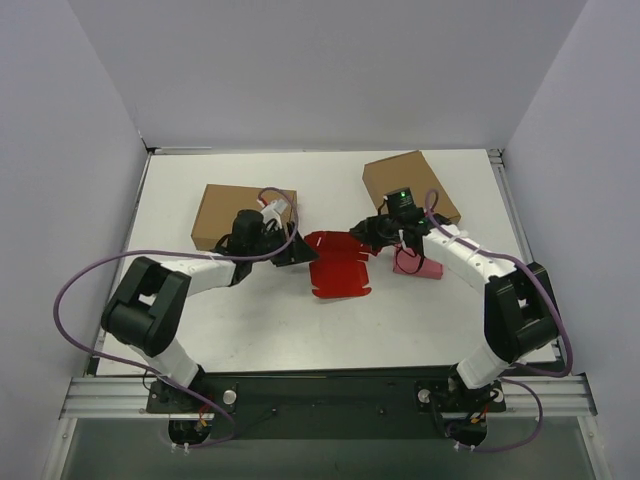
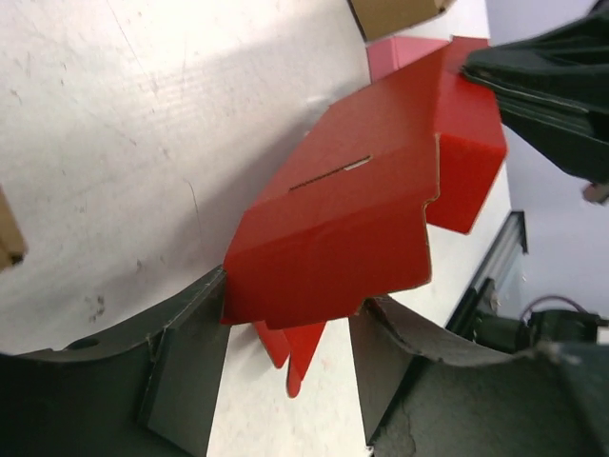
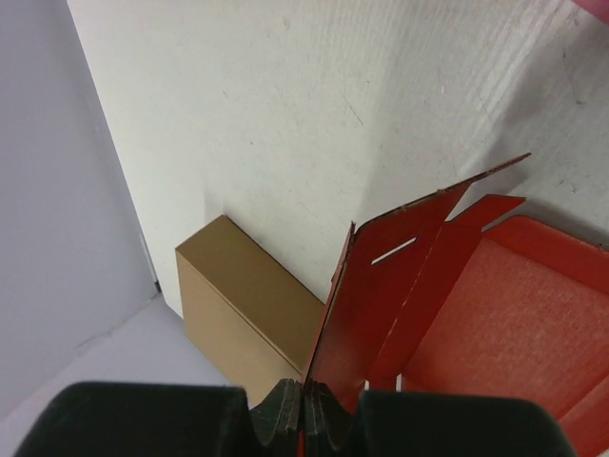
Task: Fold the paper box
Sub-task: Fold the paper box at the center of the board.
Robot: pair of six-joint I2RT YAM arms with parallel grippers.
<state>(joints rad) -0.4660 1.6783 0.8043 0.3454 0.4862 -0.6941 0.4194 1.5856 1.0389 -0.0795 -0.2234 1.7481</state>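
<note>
Mid-fold here, with the paper box (image 1: pixel 338 268) sitting at the centre of the table (image 1: pixel 250 320), half open, its tray flat on the surface and one side panel lifted off it. The right gripper (image 3: pixel 304 407) comes in from two o'clock of the box with its fingers pressed together on the thin edge of the slotted flap (image 3: pixel 381 286), holding that flap upright above the red tray. The left gripper (image 1: pixel 292 250) sits at nine o'clock of the box. Its wrist view shows its jaws spread wide, the near edge of the red panel lying in the gap between them and nothing pinched.

So the step in hand looks like raising and setting a side wall, right arm anchoring while the left lines up. The next move, as I read it, needs the left jaws to close on that near edge or push it up along its crease, while the right keeps the flap steady so the thin card doesn't twist or slide.

Watch the neighbours: the pink box (image 1: pixel 420 266) is just beside at three o'clock, one brown box (image 1: pixel 232 212) at ten o'clock and the other brown box (image 1: pixel 400 178) at one.
</note>
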